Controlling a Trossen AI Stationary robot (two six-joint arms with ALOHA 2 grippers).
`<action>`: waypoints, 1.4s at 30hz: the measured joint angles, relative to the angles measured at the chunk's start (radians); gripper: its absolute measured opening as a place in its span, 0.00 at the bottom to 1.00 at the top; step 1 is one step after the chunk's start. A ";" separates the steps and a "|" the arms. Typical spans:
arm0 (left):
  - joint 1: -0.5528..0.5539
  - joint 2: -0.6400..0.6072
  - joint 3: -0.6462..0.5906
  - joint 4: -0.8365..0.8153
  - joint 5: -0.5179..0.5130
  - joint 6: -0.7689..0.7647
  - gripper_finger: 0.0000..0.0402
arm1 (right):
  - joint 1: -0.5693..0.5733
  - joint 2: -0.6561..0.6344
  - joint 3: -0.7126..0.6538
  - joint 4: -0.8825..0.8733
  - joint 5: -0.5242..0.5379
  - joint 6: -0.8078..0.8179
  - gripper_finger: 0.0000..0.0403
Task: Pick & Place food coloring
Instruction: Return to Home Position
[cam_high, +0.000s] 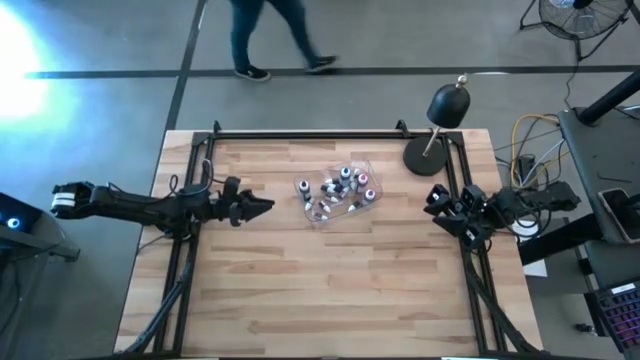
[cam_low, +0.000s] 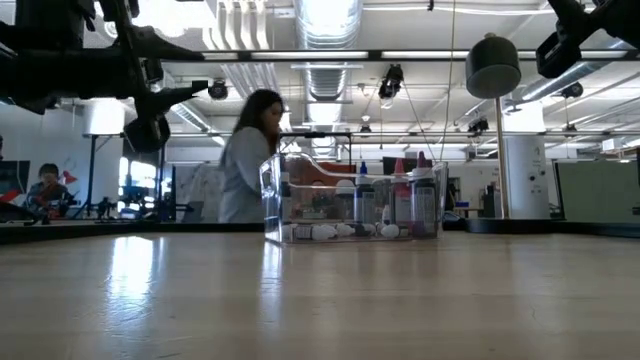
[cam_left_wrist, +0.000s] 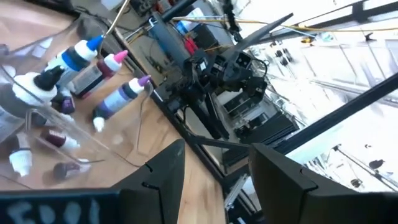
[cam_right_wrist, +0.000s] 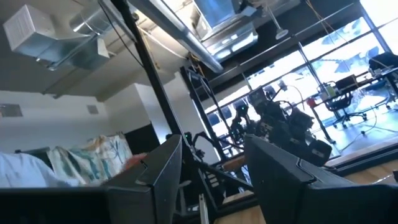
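Bottles (cam_high: 338, 190) were seen from above in the tub (cam_low: 272, 198) at centre frame; the low view showed several upright. Left gripper (cam_high: 262, 207) and right gripper (cam_high: 437, 203) were held empty on either side, fingers parted. A person (cam_low: 245, 155) was seen behind the tub.

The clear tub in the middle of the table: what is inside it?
Small food coloring bottles are in the clear tub: some stand upright, others lie on its floor. They overlap, so their exact number cannot be told.
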 joint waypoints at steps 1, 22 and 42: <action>0.000 0.000 0.000 -0.003 0.000 -0.009 0.38 | 0.000 0.000 0.000 0.000 0.000 0.000 0.42; -0.009 -0.448 -0.098 -0.354 -0.001 -0.008 0.38 | 0.000 -0.021 -0.004 -0.002 0.000 0.001 0.42; -0.009 -0.711 -0.100 -0.586 -0.001 -0.009 0.38 | 0.000 -0.089 -0.021 -0.032 0.001 0.001 0.42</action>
